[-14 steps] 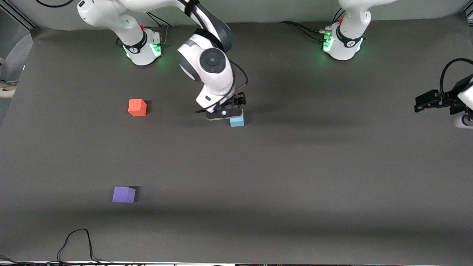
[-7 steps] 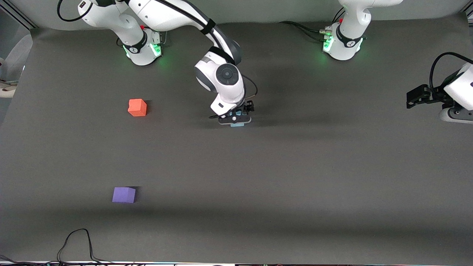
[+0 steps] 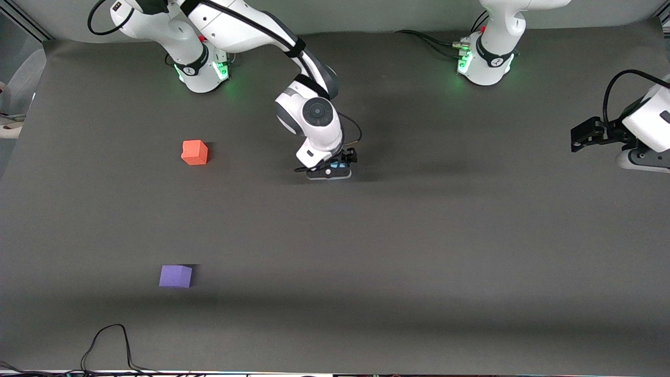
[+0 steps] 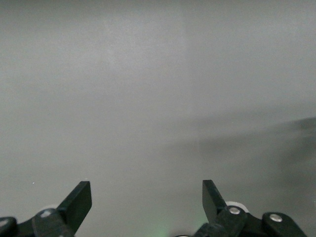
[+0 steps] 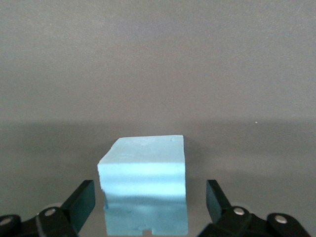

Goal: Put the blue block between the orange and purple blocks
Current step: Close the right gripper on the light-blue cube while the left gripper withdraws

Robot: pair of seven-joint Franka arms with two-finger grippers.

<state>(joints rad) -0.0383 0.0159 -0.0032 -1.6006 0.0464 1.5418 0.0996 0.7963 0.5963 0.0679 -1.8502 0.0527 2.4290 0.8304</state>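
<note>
The light blue block sits on the dark mat near the table's middle. My right gripper is down around it, open, one finger on each side with gaps to both faces. In the front view only a sliver of the block shows under the right gripper. The orange block lies toward the right arm's end of the table. The purple block lies nearer the front camera than the orange one. My left gripper is open and empty, held at the left arm's end of the table.
A dark grey mat covers the table. A black cable loops onto the mat at the edge nearest the front camera, near the purple block. The two arm bases stand along the edge farthest from the camera.
My right gripper has come down from just above the blue block to around it at the mat. The left arm has drifted slightly at its end of the table.
</note>
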